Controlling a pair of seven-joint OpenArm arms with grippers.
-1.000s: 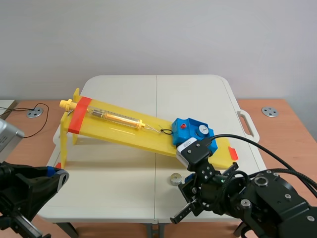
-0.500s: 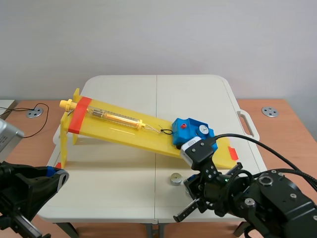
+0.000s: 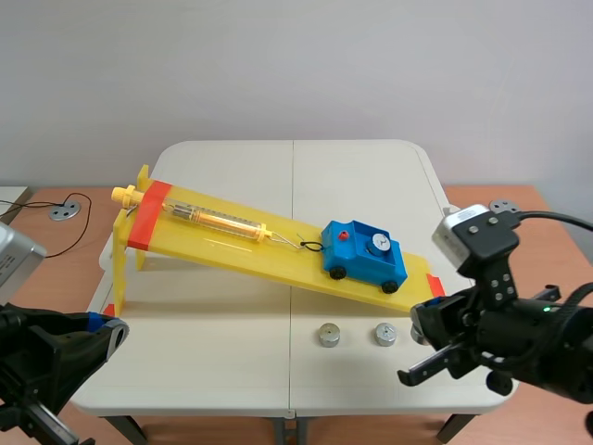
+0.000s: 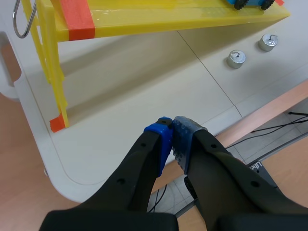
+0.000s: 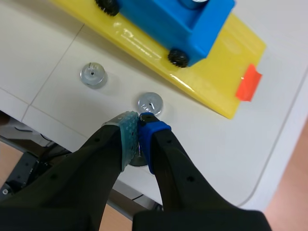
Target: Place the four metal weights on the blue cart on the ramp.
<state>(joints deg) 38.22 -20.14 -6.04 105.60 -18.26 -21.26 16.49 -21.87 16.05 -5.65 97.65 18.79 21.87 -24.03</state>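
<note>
two chunky black arms on show. right arm [image 3: 519,338] wears a pale grey camera box [image 3: 474,236], black cable [image 3: 556,217] looping off it. right gripper [image 5: 139,120]: one grey-green dotted pad [image 5: 124,131], one blue. left gripper [image 4: 172,124]: one grey-blue dotted pad, one blue.

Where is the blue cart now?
Scene view: the blue cart sits at the low end of the yellow ramp, right of middle; two metal weights lie on the table nearer the robot.

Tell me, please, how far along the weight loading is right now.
Done: one weight seems seated in the blue cart on the ramp. In hand: nothing visible; the right gripper and left gripper are shut. Left: the table weight by the right gripper and the second table weight beside it; a fourth I cannot find.
</note>
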